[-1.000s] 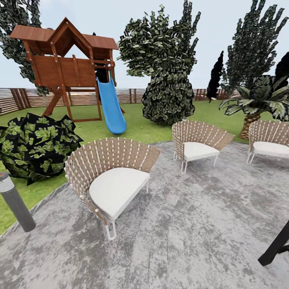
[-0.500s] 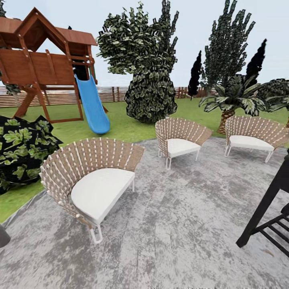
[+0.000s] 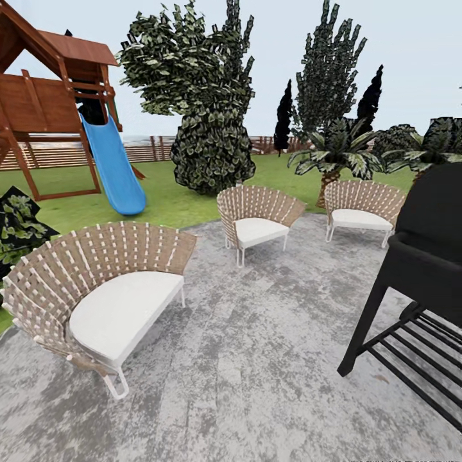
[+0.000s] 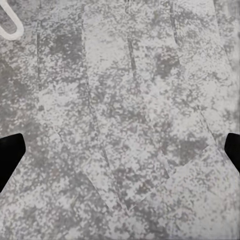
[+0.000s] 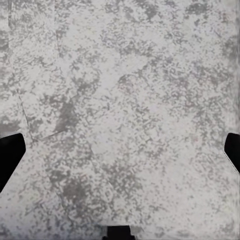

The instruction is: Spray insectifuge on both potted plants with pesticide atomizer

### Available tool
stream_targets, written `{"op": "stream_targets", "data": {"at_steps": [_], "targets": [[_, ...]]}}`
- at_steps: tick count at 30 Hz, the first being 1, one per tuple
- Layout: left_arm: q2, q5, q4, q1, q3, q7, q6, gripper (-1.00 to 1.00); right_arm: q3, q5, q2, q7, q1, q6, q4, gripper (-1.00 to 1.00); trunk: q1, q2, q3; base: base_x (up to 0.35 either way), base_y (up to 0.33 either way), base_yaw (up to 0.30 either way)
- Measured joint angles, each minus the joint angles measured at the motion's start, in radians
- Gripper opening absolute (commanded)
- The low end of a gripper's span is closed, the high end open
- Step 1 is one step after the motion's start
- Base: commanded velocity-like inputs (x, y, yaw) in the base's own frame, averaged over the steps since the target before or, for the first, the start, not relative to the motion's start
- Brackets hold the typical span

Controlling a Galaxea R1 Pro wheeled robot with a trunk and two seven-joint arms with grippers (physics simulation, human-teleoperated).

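I stand on the grey stone paving (image 3: 256, 359) of the garden, with green lawn (image 3: 167, 199) and a brown slat fence (image 3: 38, 157) beyond it. The pesticide atomizer and the potted plants are out of view. In the left wrist view my left gripper (image 4: 120, 157) is open, its dark fingertips (image 4: 9, 156) wide apart over bare paving. My right gripper (image 5: 120, 155) is open too, with fingertips (image 5: 9, 155) at the picture's edges and nothing between them.
Three woven chairs with white cushions stand on the paving: near left (image 3: 102, 301), middle (image 3: 253, 221), far right (image 3: 359, 208). A black grill stand (image 3: 417, 289) is close on the right. A wooden playhouse (image 3: 45, 102) with a blue slide (image 3: 115, 167), bushes and palms (image 3: 337, 151) stand on the lawn.
The head camera has swung to the right, so the whole scene has slid left. The black grill stand has come into view at the right; the grey bollard has left the picture.
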Motion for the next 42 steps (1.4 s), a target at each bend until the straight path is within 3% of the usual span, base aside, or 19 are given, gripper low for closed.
{"op": "stream_targets", "data": {"at_steps": [16,32,42], "targets": [[-0.001,0.001,0.000,0.000,0.002,0.001,-0.001,1.00,-0.001,0.001,0.002,0.000,0.000,0.001,0.002,1.00,0.000,0.000,0.000,-0.011,-0.272,-0.229],[0.000,0.004,0.000,0.000,0.004,0.002,-0.002,1.00,0.000,0.000,0.003,0.001,0.000,-0.001,0.034,1.00,0.000,0.000,0.000,-0.240,-0.188,-0.268],[-0.001,0.006,0.000,0.000,0.004,0.004,-0.002,1.00,0.000,0.000,0.003,0.000,0.000,-0.001,0.034,1.00,0.000,0.000,0.000,-0.034,-0.245,-0.268]]}}
